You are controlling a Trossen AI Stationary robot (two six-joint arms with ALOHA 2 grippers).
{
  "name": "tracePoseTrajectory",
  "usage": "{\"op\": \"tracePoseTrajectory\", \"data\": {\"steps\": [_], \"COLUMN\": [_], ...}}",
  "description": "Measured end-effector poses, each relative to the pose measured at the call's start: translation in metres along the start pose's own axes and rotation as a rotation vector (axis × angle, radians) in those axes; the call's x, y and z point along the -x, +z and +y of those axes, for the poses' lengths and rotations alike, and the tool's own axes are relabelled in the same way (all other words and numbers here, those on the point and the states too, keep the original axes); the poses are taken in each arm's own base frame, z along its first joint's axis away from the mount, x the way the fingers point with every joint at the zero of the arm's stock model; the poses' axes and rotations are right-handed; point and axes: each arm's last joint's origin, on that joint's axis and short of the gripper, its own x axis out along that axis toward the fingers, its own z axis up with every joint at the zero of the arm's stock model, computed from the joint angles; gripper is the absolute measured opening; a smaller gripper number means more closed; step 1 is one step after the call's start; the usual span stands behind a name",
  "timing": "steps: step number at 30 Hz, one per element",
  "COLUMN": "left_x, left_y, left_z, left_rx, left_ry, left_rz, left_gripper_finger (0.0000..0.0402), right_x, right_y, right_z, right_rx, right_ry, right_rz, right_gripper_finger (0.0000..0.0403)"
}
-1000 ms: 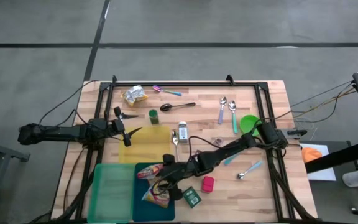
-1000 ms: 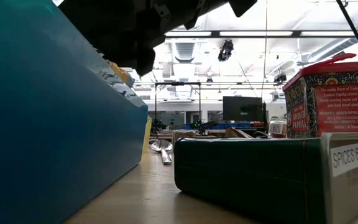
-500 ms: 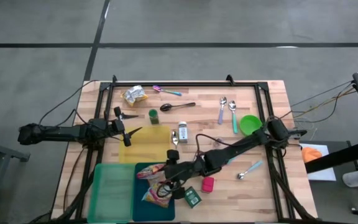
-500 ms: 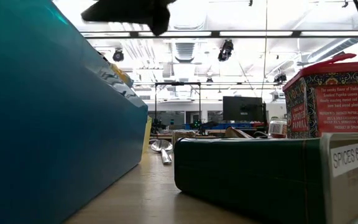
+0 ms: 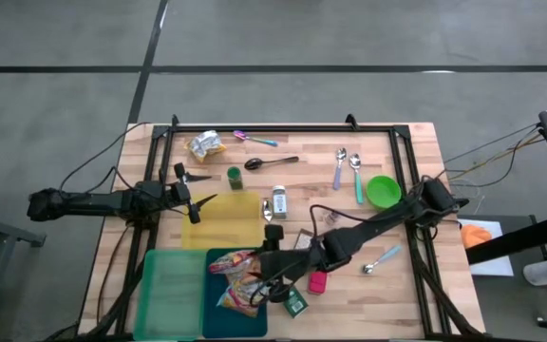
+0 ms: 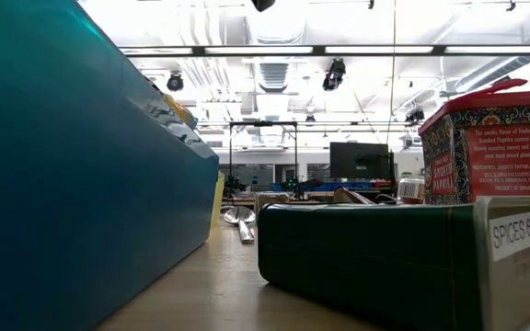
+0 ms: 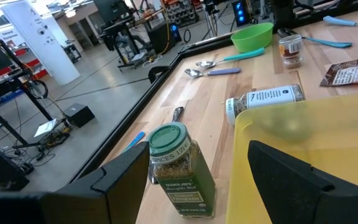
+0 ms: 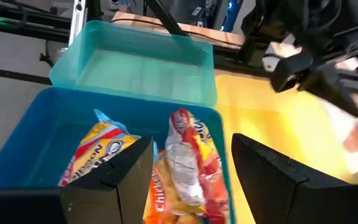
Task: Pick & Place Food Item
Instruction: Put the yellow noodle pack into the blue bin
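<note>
Three plastic bins: blue [image 5: 218, 306], teal [image 5: 167, 285], yellow [image 5: 226, 217]. Two snack packets in blue bin [image 8: 185, 149] [image 8: 98, 149]. One green bowl [image 5: 382, 191]. Two spice tins: green [image 5: 294, 302], red [image 5: 317, 281].

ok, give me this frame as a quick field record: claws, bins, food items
right claw: open, empty, over the blue bin's edge
left claw: open, empty, at the yellow bin's left edge, by the green-lidded spice jar
blue bin: holds two snack packets
teal bin: nothing visible inside
beside blue bin: green tin, red tin
far edge: snack bag, spoons, green bowl
</note>
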Motion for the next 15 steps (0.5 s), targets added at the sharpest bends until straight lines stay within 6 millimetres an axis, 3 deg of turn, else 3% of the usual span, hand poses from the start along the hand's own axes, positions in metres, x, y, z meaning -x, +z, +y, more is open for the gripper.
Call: {"op": "tracePoseTrajectory", "data": {"steps": [6,15], "left_x": [0.0,0.0], "left_y": [0.0,0.0], "left_z": [0.0,0.0], "left_rx": [0.0,0.0], "left_ry": [0.0,0.0], "left_rz": [0.0,0.0], "left_gripper_finger": [0.0275,0.0275], "right_x": [0.004,-0.006], "right_y": [0.012,0.022], "right_z": [-0.02,-0.08], "right_rx": [0.101,0.108], "right_ry": [-0.009,0.047], "right_rz": [-0.042,-0.101], "right_gripper_finger": [0.0215,0.0215]}}
